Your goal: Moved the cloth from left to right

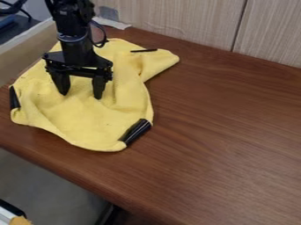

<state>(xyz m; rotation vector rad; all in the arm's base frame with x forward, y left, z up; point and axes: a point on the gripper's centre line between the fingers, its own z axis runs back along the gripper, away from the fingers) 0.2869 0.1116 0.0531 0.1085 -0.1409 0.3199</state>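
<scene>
Presumably set low with an open claw (81, 95) to pinch up a fold of the yellow cloth (88, 127), spread beneath and around it; perhaps weighted at the edge by the black tube (136, 132) on the claw's camera side.

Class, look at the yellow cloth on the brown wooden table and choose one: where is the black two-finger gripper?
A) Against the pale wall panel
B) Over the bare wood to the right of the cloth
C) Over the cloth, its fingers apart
C: the black two-finger gripper hangs over the yellow cloth with a gap between its fingers.
</scene>
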